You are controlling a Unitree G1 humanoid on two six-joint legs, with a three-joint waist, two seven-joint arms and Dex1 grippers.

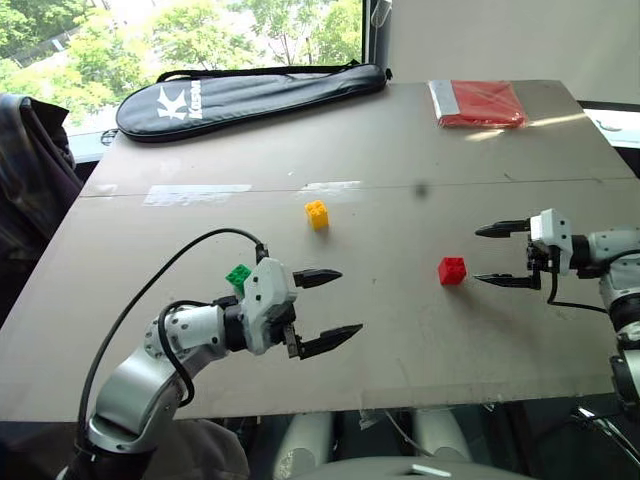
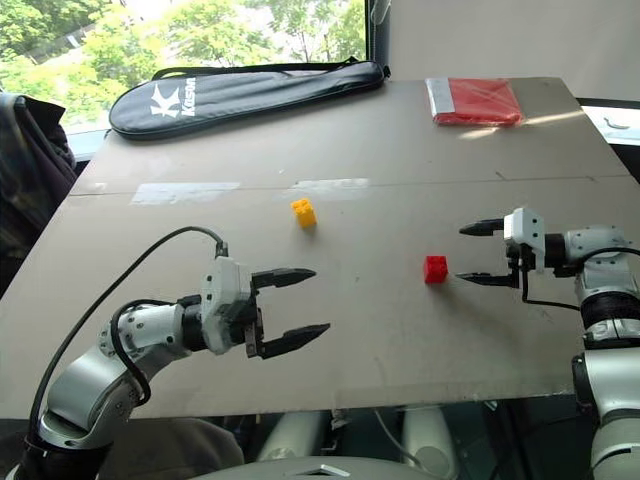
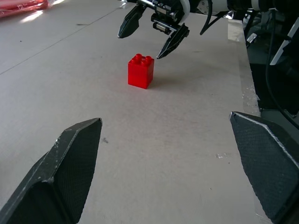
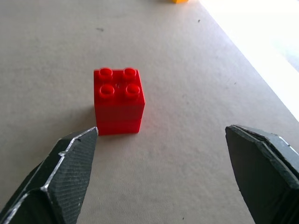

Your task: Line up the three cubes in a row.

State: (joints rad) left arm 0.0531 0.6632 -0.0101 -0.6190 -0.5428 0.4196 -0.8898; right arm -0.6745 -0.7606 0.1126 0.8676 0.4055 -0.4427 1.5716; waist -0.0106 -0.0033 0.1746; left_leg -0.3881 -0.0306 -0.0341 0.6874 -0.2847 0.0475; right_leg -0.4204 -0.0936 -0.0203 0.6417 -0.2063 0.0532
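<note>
Left arm (image 1: 150, 375): silver-grey metal links, rounded joint housings, black rings between segments. White block-shaped wrist housing (image 1: 268, 305) with dark hardware under it. Black cable (image 1: 170, 262) arcs from behind the arm into the wrist top; a second black cable loops at the forearm.

Left gripper (image 1: 328, 311): two black tapered fingers, pointed tips; inner pads (image 3: 74, 163) cross-hatched, edges scuffed pale.

Right arm (image 1: 620, 250): same silver-grey finish, white wrist block, thin black cable hanging below.

Right gripper (image 1: 502, 255): matching black pointed fingers.
</note>
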